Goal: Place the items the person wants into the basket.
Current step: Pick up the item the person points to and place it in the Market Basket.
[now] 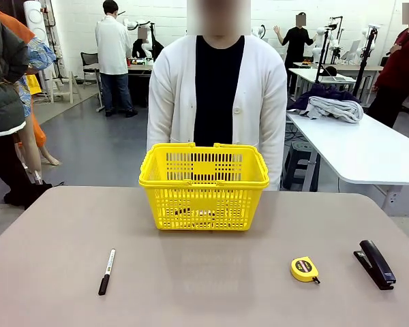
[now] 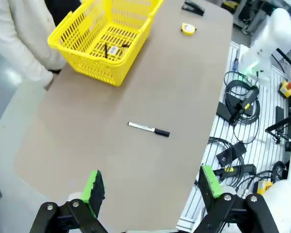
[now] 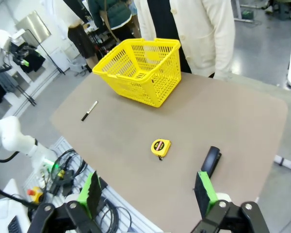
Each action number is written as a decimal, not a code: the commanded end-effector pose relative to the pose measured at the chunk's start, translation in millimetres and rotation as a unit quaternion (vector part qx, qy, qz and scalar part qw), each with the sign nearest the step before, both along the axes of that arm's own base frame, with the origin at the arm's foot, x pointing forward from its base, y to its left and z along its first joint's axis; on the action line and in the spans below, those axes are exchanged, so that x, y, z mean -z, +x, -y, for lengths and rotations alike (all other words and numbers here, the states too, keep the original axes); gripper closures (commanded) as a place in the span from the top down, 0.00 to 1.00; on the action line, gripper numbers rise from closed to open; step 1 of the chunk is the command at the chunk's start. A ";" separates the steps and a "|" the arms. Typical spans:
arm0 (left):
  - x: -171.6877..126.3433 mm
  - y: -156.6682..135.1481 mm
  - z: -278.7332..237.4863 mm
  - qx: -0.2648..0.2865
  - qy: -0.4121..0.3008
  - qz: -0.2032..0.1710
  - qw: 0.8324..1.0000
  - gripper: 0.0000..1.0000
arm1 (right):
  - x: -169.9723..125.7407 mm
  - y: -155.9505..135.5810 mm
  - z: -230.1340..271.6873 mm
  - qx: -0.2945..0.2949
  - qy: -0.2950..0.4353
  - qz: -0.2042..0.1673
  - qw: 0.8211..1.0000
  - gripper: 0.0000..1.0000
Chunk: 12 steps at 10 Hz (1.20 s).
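The yellow lattice basket stands at the table's far middle, handles folded down, right in front of the person in a white cardigan. On its floor lie a slim black pen and another dark-ended thing, too small to make out. The black stapler lies near the front right. My left gripper hangs open high over the table's left end, nothing between its green pads. My right gripper is open too, above the table's near right edge, with the stapler just beyond it.
A black marker with a white barrel lies front left. A small yellow tape measure sits left of the stapler. Cables and boxes lie on the slotted platform beside the table. Wide bare tabletop stretches between marker and tape measure.
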<state>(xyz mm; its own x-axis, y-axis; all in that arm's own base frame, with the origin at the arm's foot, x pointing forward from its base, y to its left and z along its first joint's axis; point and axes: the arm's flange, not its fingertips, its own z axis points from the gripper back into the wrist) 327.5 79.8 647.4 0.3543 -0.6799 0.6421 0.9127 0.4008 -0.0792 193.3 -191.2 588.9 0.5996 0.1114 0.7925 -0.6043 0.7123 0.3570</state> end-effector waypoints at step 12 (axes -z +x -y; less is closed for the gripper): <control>69.7 -20.2 -63.8 0.020 -0.087 0.031 0.996 1.00 | 0.4 2.0 -1.6 -0.008 0.008 0.009 1.000 1.00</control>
